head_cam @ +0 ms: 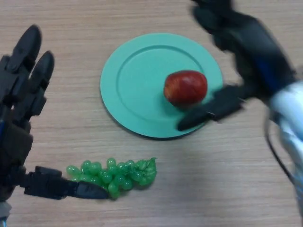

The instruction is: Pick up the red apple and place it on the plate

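The red apple sat on the green plate, right of the plate's centre and inside its rim, with the right hand spread open beside it, thumb low along the near-right rim and fingers raised past the far edge, gripping nothing. It looked firm, smooth and round, likely to roll or slip, so a hold across its widest middle seemed safest. The left hand hung open well left of the plate, thumb high above the green grapes lying nearer than the plate's near rim, while bare table lay beyond the plate's far-left edge.
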You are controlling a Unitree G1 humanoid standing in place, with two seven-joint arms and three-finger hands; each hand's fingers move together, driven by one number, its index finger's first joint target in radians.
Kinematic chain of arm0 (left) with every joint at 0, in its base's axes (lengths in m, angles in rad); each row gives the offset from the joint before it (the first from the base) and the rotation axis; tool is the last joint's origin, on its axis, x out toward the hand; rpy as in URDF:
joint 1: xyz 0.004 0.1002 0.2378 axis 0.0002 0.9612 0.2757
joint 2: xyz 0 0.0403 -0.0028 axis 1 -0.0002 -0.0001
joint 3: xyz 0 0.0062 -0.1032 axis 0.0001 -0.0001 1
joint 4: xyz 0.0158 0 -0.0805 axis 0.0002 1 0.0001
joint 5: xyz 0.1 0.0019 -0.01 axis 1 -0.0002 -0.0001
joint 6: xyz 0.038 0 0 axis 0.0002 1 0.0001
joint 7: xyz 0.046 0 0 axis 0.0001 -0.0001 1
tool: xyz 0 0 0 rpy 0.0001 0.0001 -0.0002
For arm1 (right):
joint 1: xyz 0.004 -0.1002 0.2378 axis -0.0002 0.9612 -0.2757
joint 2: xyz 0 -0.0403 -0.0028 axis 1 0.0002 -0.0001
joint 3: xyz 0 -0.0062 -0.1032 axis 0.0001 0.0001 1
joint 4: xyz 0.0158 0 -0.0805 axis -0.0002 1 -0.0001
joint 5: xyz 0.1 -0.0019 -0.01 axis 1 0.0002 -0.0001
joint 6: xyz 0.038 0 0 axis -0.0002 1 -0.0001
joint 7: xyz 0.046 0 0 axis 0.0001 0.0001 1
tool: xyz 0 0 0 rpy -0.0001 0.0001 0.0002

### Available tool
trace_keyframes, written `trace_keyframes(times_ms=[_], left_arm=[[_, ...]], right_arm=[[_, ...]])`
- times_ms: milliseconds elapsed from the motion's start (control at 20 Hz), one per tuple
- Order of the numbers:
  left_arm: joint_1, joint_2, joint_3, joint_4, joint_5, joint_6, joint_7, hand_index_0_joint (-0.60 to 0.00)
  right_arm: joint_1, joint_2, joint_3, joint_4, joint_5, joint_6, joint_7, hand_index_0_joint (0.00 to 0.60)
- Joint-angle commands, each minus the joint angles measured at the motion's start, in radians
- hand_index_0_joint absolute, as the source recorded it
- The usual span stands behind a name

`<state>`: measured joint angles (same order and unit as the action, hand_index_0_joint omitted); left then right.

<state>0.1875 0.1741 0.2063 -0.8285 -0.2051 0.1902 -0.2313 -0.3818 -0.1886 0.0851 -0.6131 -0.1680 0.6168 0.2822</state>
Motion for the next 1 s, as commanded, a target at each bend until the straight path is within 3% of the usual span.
trace_keyframes(times_ms=[50,200,450,850,1000], left_arm=[[-0.028,0.025,0.036,-0.062,0.011,-0.065,-0.007,0.000],[-0.049,0.029,0.035,-0.026,0.018,-0.090,0.009,0.000],[-0.055,0.044,0.048,0.010,0.024,-0.103,-0.009,0.000],[-0.133,0.085,0.094,0.040,0.080,-0.084,0.010,0.000],[-0.122,0.079,0.090,0.023,0.094,-0.088,-0.014,0.000]], right_arm=[[0.050,-0.026,-0.063,-0.109,0.076,-0.198,-0.026,0.000],[0.195,-0.028,-0.050,-0.180,0.118,-0.259,-0.076,0.000],[0.312,-0.035,-0.093,-0.227,0.182,-0.329,-0.154,0.000],[0.321,-0.048,-0.137,-0.285,0.205,-0.281,-0.150,0.000],[0.322,-0.053,-0.145,-0.277,0.206,-0.297,-0.152,0.000]])
